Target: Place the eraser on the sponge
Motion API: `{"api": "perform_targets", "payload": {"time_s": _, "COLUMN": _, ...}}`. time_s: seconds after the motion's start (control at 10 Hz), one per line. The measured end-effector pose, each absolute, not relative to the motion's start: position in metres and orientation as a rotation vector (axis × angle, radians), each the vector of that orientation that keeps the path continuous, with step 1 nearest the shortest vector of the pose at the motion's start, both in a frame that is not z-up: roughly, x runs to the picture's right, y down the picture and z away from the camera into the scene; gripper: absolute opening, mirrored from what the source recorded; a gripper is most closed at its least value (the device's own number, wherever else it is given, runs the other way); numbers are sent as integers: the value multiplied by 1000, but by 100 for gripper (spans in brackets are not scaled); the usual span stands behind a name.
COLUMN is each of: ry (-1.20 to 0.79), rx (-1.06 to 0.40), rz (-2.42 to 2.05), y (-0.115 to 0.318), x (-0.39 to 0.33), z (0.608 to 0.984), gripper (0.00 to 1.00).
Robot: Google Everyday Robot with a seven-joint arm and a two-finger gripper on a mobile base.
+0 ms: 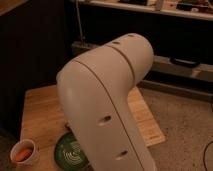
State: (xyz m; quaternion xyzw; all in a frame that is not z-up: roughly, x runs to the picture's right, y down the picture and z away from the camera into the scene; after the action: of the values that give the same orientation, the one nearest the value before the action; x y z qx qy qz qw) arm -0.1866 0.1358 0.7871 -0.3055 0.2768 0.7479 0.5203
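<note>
My white arm (107, 105) fills the middle of the camera view and blocks most of the wooden table (42, 110). The gripper is hidden behind the arm and is not in view. The eraser is hidden behind the arm. The sponge is out of view too. Part of the round green plate (70, 150) shows at the table's front, left of the arm.
A small white cup (24, 152) with something orange in it stands at the front left corner. The table's right part (145, 117) shows beyond the arm, with speckled floor (185, 125) to its right. Dark shelving (165, 30) runs along the back.
</note>
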Motion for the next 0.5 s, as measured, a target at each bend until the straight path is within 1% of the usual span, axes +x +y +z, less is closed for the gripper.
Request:
{"api": "perform_targets", "payload": {"time_s": 0.2, "ry": 641, "rx": -770, "rz": 1816, "y": 125, "x": -178, "z": 795, "gripper": 80}}
{"api": "perform_targets", "payload": {"time_s": 0.5, "ry": 592, "rx": -816, "rz": 1820, "y": 111, "x": -167, "z": 794, "gripper": 80}}
